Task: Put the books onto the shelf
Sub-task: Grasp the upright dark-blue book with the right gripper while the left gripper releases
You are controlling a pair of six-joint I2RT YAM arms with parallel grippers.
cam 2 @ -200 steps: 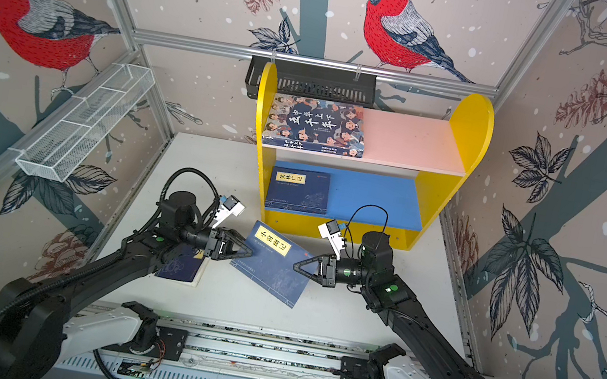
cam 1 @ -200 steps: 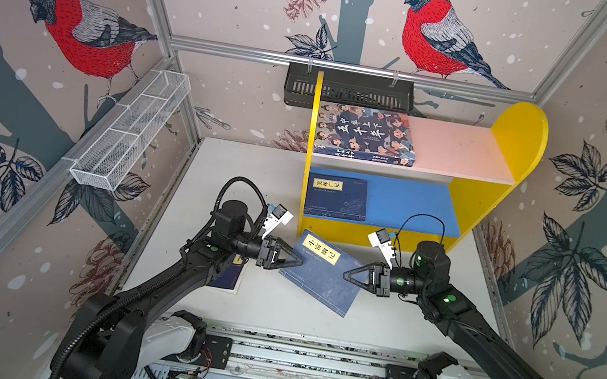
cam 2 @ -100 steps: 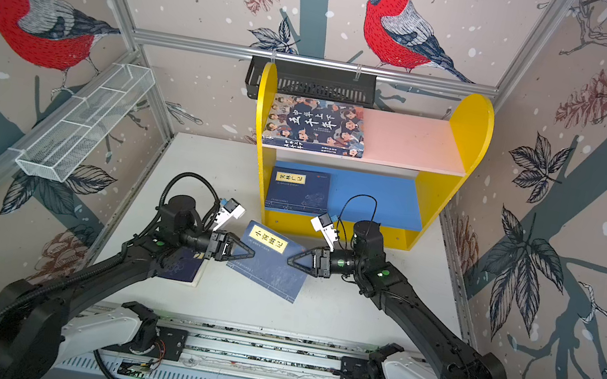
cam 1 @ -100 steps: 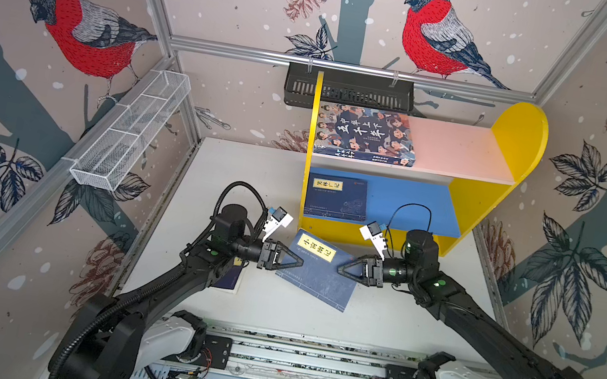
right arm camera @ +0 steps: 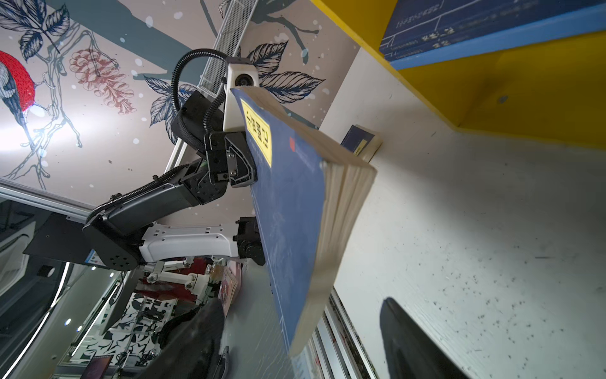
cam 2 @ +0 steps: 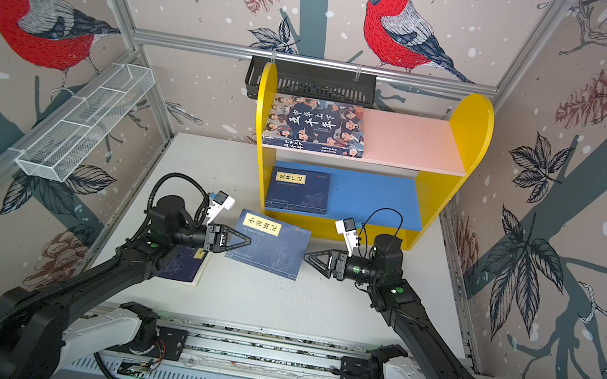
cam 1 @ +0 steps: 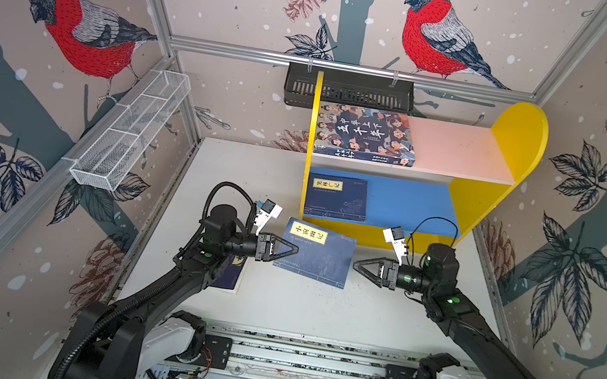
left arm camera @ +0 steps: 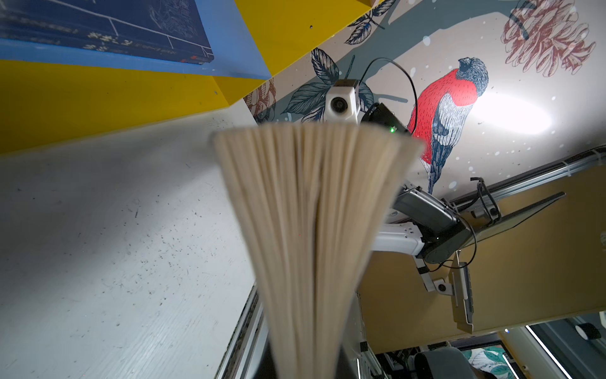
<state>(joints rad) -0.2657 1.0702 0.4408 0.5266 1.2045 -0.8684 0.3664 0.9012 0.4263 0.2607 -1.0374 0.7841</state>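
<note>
Over white tabletop (cam 1: 314,312), left hand (cam 1: 293,250) grips raised navy book (cam 1: 319,258), right hand (cam 1: 359,268) released; another book (cam 1: 231,277) half-hidden under left arm (cam 1: 189,276).

Matt paper cover, cream page edges on navy book (right arm camera: 288,213); white, speckled, wood-grain table (right arm camera: 459,262).

- Pink board (cam 1: 464,151): right half bare; the big book (cam 1: 364,134) fills the left half.
- Blue board (cam 1: 408,205): a navy book (cam 1: 336,196) lies at its left; the right is bare, roofed by the pink board.
- The held book (cam 1: 317,254), in the left gripper (cam 1: 295,249), hangs tilted over mid-table before the left mouth of the shelf (cam 1: 516,144).
- The right gripper (cam 1: 357,267) sits just beside that book's free edge, seemingly not touching.
- Table (cam 1: 313,314) near the rail (cam 1: 306,357) is bare; a flat book (cam 1: 230,278) lies under the left arm (cam 1: 167,284).
</note>
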